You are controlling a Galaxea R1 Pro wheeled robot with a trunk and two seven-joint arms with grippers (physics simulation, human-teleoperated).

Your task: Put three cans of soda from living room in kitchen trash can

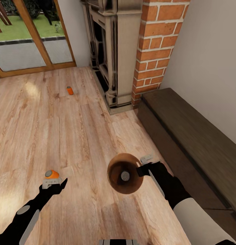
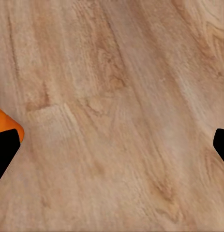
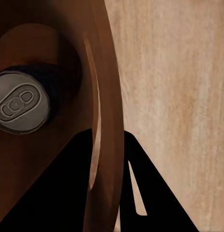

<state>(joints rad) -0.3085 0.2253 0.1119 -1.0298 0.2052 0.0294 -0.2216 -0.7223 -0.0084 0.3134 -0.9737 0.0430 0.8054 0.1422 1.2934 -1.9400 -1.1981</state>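
An orange soda can (image 1: 52, 174) stands on the wood floor right at my left gripper (image 1: 56, 183). In the left wrist view that gripper (image 2: 116, 145) is open, and the orange can (image 2: 3, 121) sits just outside one finger, not between the two. My right gripper (image 1: 145, 168) is shut on the rim of the trash can (image 1: 114, 178), which hangs above the floor with its brown inside showing. A dark can with a silvery top (image 1: 125, 175) lies in its bottom. In the right wrist view the fingers (image 3: 87, 159) straddle the bin wall (image 3: 109, 72) above that can (image 3: 20, 108). A second orange can (image 1: 69, 90) stands far off near the doors.
The pale carved fireplace (image 1: 107, 51) and red-brick chimney (image 1: 155, 44) rise ahead. A long low dark cabinet (image 1: 192, 136) runs along the right wall, close to my right arm. Wood-framed glass doors (image 1: 29, 34) are at the far left. Light wood floor (image 1: 80, 136) lies between.
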